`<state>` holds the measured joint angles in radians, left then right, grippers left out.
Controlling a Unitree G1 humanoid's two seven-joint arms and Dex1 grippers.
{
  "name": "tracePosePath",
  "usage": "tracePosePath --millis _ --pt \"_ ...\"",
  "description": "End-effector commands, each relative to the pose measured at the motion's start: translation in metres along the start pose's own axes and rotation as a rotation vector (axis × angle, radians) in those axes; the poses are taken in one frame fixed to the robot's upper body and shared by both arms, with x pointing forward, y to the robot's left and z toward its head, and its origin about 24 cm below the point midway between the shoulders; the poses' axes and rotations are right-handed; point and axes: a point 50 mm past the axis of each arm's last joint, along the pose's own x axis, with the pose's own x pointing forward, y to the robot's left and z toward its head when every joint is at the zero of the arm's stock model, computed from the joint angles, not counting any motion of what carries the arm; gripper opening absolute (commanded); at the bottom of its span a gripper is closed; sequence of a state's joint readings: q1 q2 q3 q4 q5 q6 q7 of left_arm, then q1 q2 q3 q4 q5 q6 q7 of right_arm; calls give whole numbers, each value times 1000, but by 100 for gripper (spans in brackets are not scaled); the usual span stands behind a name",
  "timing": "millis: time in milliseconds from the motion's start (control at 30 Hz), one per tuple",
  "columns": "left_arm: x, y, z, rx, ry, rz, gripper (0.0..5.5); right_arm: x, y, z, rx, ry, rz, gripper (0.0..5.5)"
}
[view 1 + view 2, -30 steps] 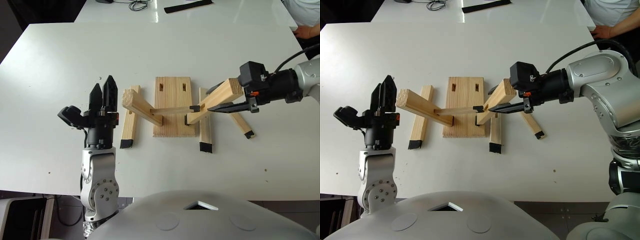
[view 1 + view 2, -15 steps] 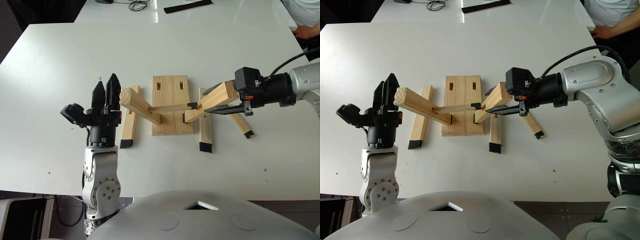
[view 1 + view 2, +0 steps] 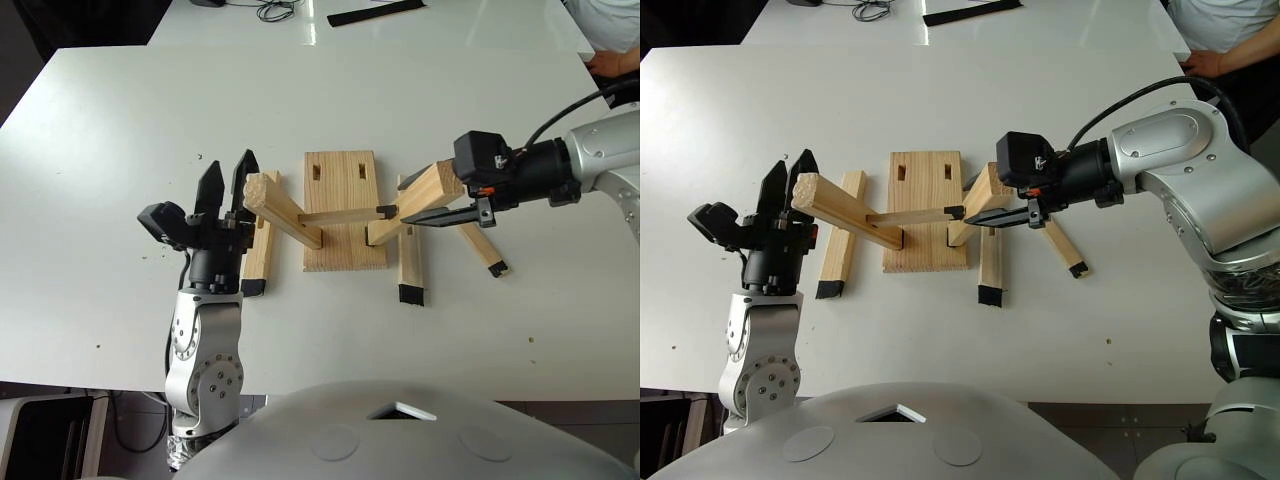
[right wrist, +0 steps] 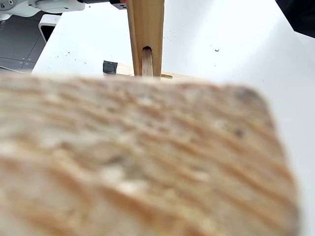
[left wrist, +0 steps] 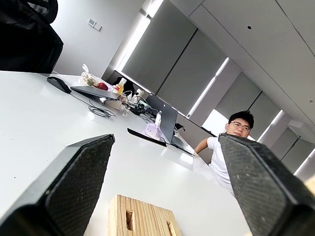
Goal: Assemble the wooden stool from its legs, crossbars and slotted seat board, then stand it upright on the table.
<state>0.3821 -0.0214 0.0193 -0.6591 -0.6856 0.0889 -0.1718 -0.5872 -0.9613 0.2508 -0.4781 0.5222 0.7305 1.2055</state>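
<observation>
On the white table, the right claw clamps a raised leg.

bench: white, glossy | second white table: just beyond it at 12 o'clock, carrying cables and a black strip | wall: tall grey panels | ceiling: white, with a bright light strip | window: bright, at 3 o'clock of a laptop

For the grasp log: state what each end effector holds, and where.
Right end effector grips the crossbar-joined right stool leg at its raised end. Left end effector is open, holding nothing.
</observation>
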Motion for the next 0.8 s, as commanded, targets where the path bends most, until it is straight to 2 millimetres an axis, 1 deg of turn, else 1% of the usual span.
tracePosePath --millis 33,133,200,267,300,367,433,500,567,633,667,733,800 --pt "4 -7 -12 7 54 -36 393 14 5 -1 -10 28 68 201" --pt "5 -8 -14 14 60 -47 393 13 1 6 -8 10 53 201" --pt "3 -3 -13 33 65 -28 393 12 -1 8 4 1 47 201" --pt "3 2 -10 52 59 -11 393 15 2 3 18 14 54 201" --pt "4 7 -5 66 40 18 393 18 4 -3 32 26 55 201" --pt "8 18 7 71 -15 79 393 20 7 -10 60 40 38 201" --pt "8 27 28 35 -112 119 393 21 6 -12 82 36 7 201" --pt "6 28 46 -1 -192 121 393 21 6 -13 93 27 -13 201" --pt "6 26 60 7 -227 120 393 21 7 -14 101 24 -24 201" --pt "7 17 76 37 -264 100 393 21 7 -14 107 20 -31 201" --pt "11 7 84 48 -286 71 393 21 7 -14 113 18 -39 201" --pt "19 -18 97 78 -302 -19 393 20 9 -15 121 18 -50 201" --pt "27 -51 93 180 -216 -160 363 18 10 -15 132 18 -62 201"
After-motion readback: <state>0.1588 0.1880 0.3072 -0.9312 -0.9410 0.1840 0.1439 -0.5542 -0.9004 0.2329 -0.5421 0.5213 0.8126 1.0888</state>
